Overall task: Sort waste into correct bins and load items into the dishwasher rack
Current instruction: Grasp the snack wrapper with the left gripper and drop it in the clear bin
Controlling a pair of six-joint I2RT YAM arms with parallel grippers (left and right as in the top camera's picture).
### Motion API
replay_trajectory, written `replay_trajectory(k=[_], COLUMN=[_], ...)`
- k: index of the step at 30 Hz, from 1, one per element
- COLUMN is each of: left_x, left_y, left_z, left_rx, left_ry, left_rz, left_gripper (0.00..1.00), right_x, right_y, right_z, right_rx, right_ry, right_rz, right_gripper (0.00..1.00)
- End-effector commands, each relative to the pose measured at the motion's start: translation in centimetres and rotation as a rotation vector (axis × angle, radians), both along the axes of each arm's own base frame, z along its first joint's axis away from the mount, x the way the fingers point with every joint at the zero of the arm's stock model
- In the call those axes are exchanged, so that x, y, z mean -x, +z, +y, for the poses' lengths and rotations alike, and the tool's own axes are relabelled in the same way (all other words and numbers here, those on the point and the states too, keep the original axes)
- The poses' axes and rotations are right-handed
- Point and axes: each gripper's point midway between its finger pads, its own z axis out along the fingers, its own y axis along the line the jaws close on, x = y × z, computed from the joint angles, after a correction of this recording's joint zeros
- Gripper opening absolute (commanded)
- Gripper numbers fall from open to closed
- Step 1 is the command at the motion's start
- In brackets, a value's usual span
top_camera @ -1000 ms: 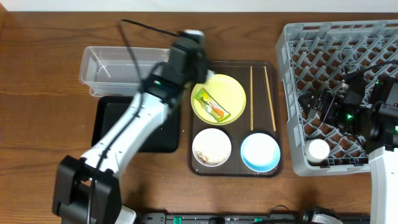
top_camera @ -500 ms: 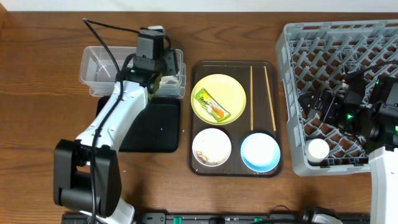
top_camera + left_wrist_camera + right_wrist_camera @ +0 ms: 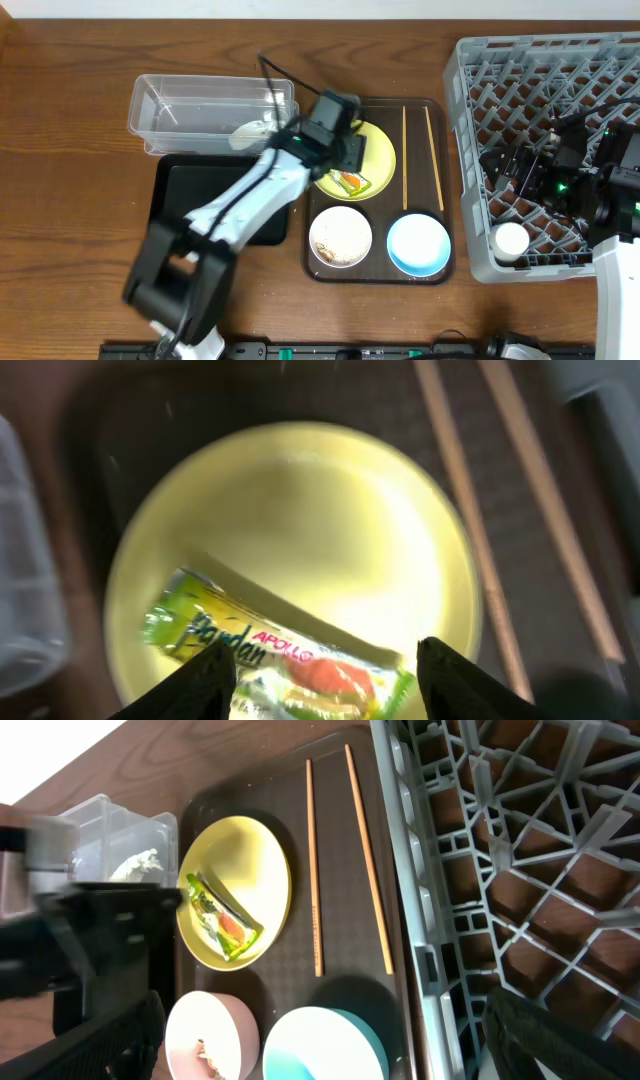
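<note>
My left gripper (image 3: 325, 690) hangs open just above the yellow plate (image 3: 300, 530). Its two fingers straddle the green-and-orange snack wrapper (image 3: 270, 650), which lies on the plate. In the overhead view this gripper (image 3: 346, 160) covers the upper left of the plate (image 3: 380, 150). A white crumpled scrap (image 3: 250, 131) lies in the clear tub (image 3: 180, 105). The black tray (image 3: 175, 205) sits in front of the tub. Two chopsticks (image 3: 404, 150) lie beside the plate. The white bowl (image 3: 340, 237) holds rice-like scraps, next to the blue bowl (image 3: 418, 243). My right gripper (image 3: 502, 164) stands open over the dishwasher rack (image 3: 520, 70), where the white cup (image 3: 512, 240) stands.
The plate, both bowls and the chopsticks rest on a dark brown serving tray (image 3: 375, 278) between the bins and the rack. The left arm stretches diagonally across the black tray. The rack's grey wall (image 3: 400, 840) rises right beside the serving tray.
The left gripper went from near the plate to the clear tub, opened there, then swung right over the yellow plate. The white scrap now lies in the tub. The right arm stayed still.
</note>
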Motion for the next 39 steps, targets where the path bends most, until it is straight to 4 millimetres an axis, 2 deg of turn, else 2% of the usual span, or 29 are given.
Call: replay_trajectory(k=[1,3,5,7,8,11,12,13,16,19,21,24,27,29,30,31,32,33,36,39], left_x=[-0.9,-0.8,-0.2,0.4,0.6,0.6,0.5,0.2,-0.8,-2.3,-3.6,-5.6,-7.1,-7.7,-8.0,-8.2,-8.4,-8.5,-8.3,-6.9], left_y=[-3.3,-4.8,-6.3,-7.1,-7.1,-6.2,-5.5,-4.4,-0.7,3.9,6.6,9.0,9.5,8.6,8.1,7.6,7.1,6.9,7.7,9.3], left_z=[1.2,1.0,0.5,-0.2,-0.3,-0.7,-0.7,-0.8,-0.5,0.9,3.4,8.0,12.0,14.0,14.8,15.5,16.2,16.7,16.6,14.5], left_rx=[-0.002,0.021,0.048,0.076,0.086,0.116,0.127,0.145,0.199,0.242,0.232,0.176,0.118,0.077,0.063,0.050,0.038,0.034,0.058,0.132], left_ry=[0.193,0.251,0.269,0.258,0.257,0.250,0.250,0.248,0.249,0.246,0.285,0.356,0.392,0.399,0.405,0.411,0.419,0.425,0.403,0.326], left_rz=[0.069,0.115,0.174,0.222,0.233,0.235,0.227,0.209,0.140,0.027,-0.063,-0.175,-0.226,-0.225,-0.218,-0.213,-0.207,-0.205,-0.209,-0.188], left_gripper=[0.61,0.60,0.54,0.39,0.35,0.11,0.06,0.06,0.06,0.06,0.06,0.06,0.06,0.07,0.11,0.23,0.44,0.50,0.58,0.57], right_x=[-0.2,-0.2,-0.2,-0.2,-0.2,-0.2,-0.2,-0.2,-0.2,-0.2,-0.2,-0.2,-0.2,-0.2,-0.2,-0.2,-0.2,-0.2,-0.2,-0.2], right_y=[0.6,0.6,0.6,0.6,0.6,0.6,0.6,0.6,0.6,0.6,0.6,0.6,0.6,0.6,0.6,0.6,0.6,0.6,0.6,0.6], right_z=[0.4,0.4,0.4,0.4,0.4,0.4,0.4,0.4,0.4,0.4,0.4,0.4,0.4,0.4,0.4,0.4,0.4,0.4,0.4,0.4], right_rx=[0.006,0.006,0.006,0.006,0.006,0.006,0.006,0.006,0.006,0.006,0.006,0.006,0.006,0.006,0.006,0.006,0.006,0.006,0.006,0.006], right_ry=[0.029,0.029,0.029,0.029,0.029,0.029,0.029,0.029,0.029,0.029,0.029,0.029,0.029,0.029,0.029,0.029,0.029,0.029,0.029,0.029], right_rz=[-0.025,-0.025,-0.024,-0.025,-0.025,-0.025,-0.025,-0.025,-0.024,-0.025,-0.025,-0.025,-0.025,-0.025,-0.025,-0.025,-0.025,-0.025,-0.024,-0.025], right_gripper=[0.99,0.99,0.99,0.99,0.99,0.99,0.99,0.99,0.99,0.99,0.99,0.99,0.99,0.99,0.99,0.99,0.99,0.99,0.99,0.99])
